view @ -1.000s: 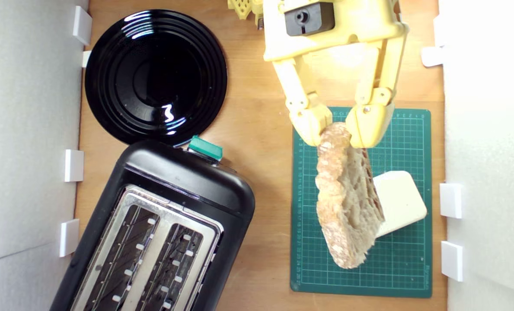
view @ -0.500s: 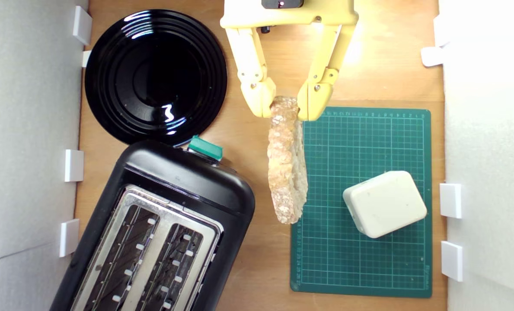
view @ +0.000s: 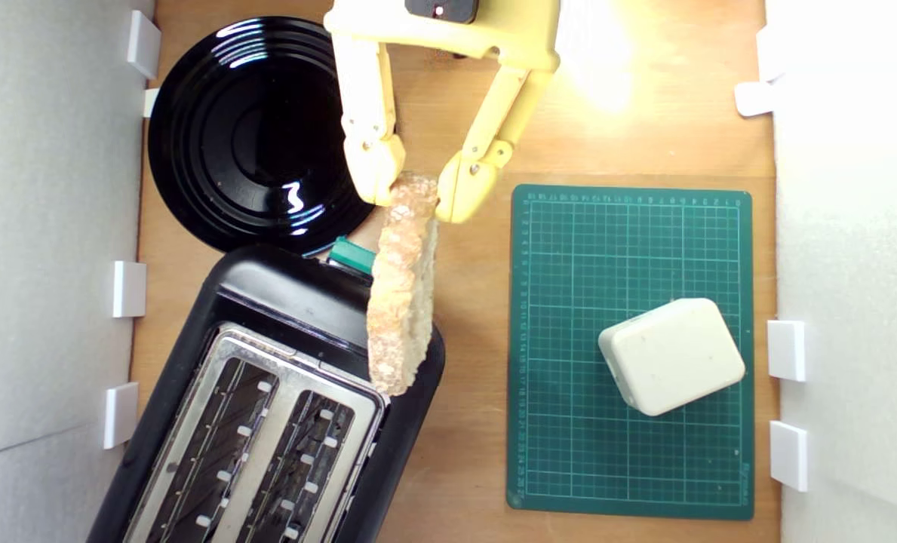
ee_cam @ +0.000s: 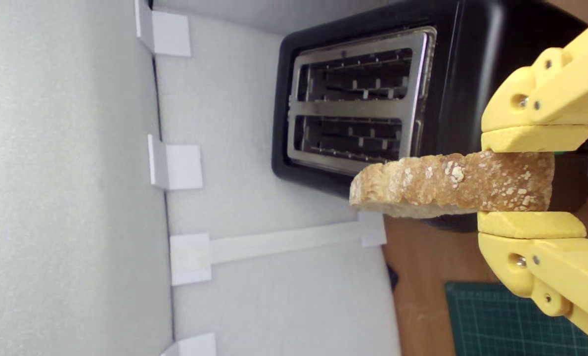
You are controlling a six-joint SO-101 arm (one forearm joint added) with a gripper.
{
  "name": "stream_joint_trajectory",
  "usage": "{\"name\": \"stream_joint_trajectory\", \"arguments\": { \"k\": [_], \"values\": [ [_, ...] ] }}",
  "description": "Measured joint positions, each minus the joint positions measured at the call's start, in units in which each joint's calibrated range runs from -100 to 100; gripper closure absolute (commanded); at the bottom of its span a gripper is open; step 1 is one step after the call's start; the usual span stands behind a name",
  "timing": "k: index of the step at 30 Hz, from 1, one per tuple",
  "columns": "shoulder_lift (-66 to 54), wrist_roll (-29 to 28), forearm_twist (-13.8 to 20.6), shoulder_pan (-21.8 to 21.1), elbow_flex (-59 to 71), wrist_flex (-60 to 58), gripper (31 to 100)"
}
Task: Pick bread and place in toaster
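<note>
The exterior view looks straight down from overhead on the whole table (view: 478,452). The wrist view sits close behind the jaws, looking along them. Both share the toaster (view: 282,392) (ee_cam: 442,74) beyond the jaws.

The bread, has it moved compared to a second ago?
Yes. The bread, held in the pincer, moved toward the exterior view's left, off the green mat, over the toaster.

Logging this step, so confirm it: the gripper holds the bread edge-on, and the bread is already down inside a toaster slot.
Not quite. The gripper does hold the bread edge-on, but the bread is not in a slot: the wrist view shows both slots of the toaster empty, the slice beside them.
</note>
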Motion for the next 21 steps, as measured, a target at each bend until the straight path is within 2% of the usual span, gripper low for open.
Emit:
{"name": "stream_joint_trajectory", "arguments": {
  "k": [7, 10, 16, 21],
  "values": [
    [1.09, 2.64, 0.53, 2.93, -4.16, 0.00, 71.1],
    [1.09, 3.47, 0.62, 2.93, -5.18, 0.00, 71.1],
    [1.09, 3.83, 3.73, 3.57, -5.18, -1.27, 71.1],
    [1.09, 3.88, 3.64, 5.22, -5.18, -3.73, 70.7]
  ]
}}
